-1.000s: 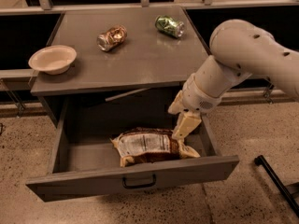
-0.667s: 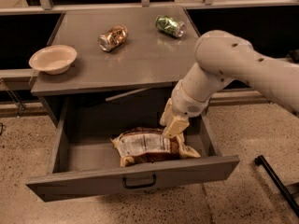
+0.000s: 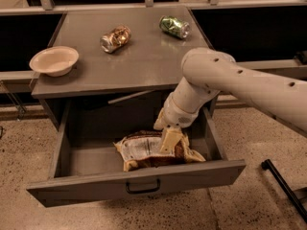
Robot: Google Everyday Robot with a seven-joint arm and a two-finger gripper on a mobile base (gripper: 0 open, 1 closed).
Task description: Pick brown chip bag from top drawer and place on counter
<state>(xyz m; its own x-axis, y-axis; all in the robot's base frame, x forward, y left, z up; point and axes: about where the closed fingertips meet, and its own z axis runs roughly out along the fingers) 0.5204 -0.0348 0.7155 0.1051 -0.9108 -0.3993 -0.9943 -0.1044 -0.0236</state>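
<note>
The brown chip bag (image 3: 142, 151) lies crinkled in the open top drawer (image 3: 86, 188), right of its middle, white label panel facing up. My gripper (image 3: 166, 131) reaches down into the drawer from the right, directly over the bag. It is open, with one cream finger (image 3: 171, 139) resting on the bag's top and the other (image 3: 159, 122) just behind the bag. The counter (image 3: 144, 61) is the grey top of the cabinet above the drawer. My white arm crosses over the drawer's right side.
On the counter stand a cream bowl (image 3: 53, 60) at the left edge, a crushed copper-coloured can (image 3: 115, 38) and a green can (image 3: 174, 26) near the back. A black bar (image 3: 284, 188) lies on the speckled floor at the right.
My gripper has moved left and down into the drawer, from beside the bag's right end to on top of the bag. The bag has not moved.
</note>
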